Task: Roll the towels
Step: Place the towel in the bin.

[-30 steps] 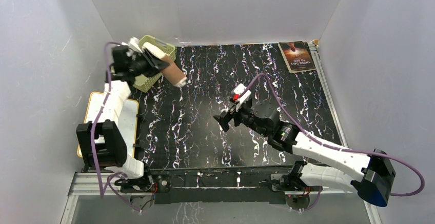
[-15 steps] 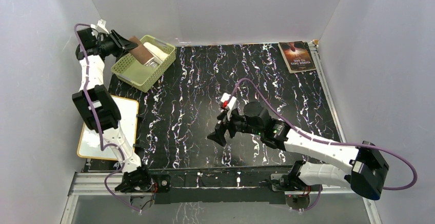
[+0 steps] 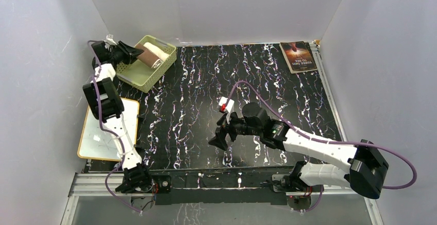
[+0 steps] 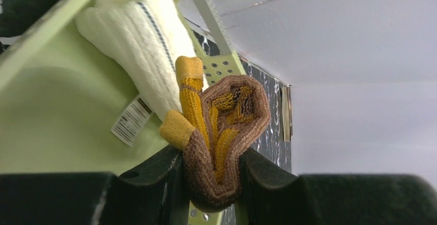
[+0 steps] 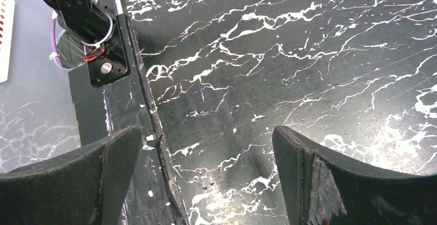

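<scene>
One overhead view, two wrist close-ups

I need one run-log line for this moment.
left pincer: shut on brown-yellow towel roll, at green basket | white towel roll: in basket | right pincer: open, empty

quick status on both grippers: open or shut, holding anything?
Left gripper: jaws shut on the rolled mustard-brown towel, at the green basket.
Right gripper: jaws wide open, holding nothing.
</scene>
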Controlling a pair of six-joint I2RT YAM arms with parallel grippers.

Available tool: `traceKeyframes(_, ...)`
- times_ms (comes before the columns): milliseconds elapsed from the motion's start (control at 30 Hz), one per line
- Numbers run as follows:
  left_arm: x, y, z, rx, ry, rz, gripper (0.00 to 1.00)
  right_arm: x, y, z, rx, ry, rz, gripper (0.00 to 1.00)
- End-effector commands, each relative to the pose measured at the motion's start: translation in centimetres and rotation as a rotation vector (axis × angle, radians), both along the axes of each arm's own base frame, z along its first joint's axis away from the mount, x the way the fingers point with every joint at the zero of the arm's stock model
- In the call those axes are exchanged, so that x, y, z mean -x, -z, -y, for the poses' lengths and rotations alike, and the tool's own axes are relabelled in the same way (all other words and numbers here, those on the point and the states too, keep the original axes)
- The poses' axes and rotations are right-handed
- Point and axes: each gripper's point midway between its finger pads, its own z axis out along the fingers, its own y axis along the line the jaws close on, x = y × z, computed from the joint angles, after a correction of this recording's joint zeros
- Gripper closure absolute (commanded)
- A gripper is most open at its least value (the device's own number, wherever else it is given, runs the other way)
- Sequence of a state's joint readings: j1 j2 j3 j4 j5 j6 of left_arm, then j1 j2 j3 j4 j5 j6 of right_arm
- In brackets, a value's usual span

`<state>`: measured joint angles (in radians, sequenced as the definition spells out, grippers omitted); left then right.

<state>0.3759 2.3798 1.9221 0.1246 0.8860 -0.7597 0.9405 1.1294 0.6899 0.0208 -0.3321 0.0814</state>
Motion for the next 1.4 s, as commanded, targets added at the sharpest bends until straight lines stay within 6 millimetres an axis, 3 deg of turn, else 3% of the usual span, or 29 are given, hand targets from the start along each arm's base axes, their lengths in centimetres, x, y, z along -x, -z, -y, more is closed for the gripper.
traceKeyframes(0, -2.3, -0.5, 0.5, 0.012, -0.01, 0.052, 1.0, -0.2, -1.7, -0.7, -0.045, -0.02, 0.029, 0.02)
traceKeyframes(167, -3.5, 2.3, 2.1, -0.026, 0.014, -0.012, 1.0, -0.2, -1.1, -0.8, -0.029, -0.023, 0.022, 0.02)
traceKeyframes(367, -3.1, 5.8, 2.1, -0.046, -0.023, -0.095, 0.97, -0.3, -1.0, -0.8, -0.025, -0.02, 0.026, 0.02)
traceKeyframes(433, -2.8, 6.8, 2.0, -0.058, -0.03, -0.123, 0.92, -0.3, -0.9, -0.8, -0.022, -0.023, 0.024, 0.02)
traceKeyframes(600, -2.0, 8.6, 1.7, -0.112, -0.043, -0.192, 0.7, -0.2, -0.8, -0.8, -0.021, -0.027, 0.02, 0.02)
traceKeyframes(767, -1.0, 9.9, 0.9, -0.18, -0.08, -0.274, 0.3, -0.2, -1.0, -0.9, -0.025, -0.028, 0.023, 0.02)
traceKeyframes(800, -0.8, 10.0, 0.9, -0.193, -0.086, -0.29, 0.18, -0.2, -1.1, -0.8, -0.027, -0.026, 0.025, 0.02)
traceKeyframes(833, -0.7, 10.2, 0.8, -0.207, -0.097, -0.308, 0.13, -0.2, -1.1, -0.8, -0.027, -0.026, 0.025, 0.02)
traceKeyframes(1167, 2.5, 11.6, -1.1, -0.367, -0.246, -0.574, 0.06, -0.6, -1.9, -0.8, -0.03, -0.007, 0.036, 0.02)
traceKeyframes(1367, 4.0, 9.6, -1.6, -0.411, -0.306, -0.63, 0.03, -0.5, -2.1, -0.7, -0.035, -0.004, 0.036, 0.02)
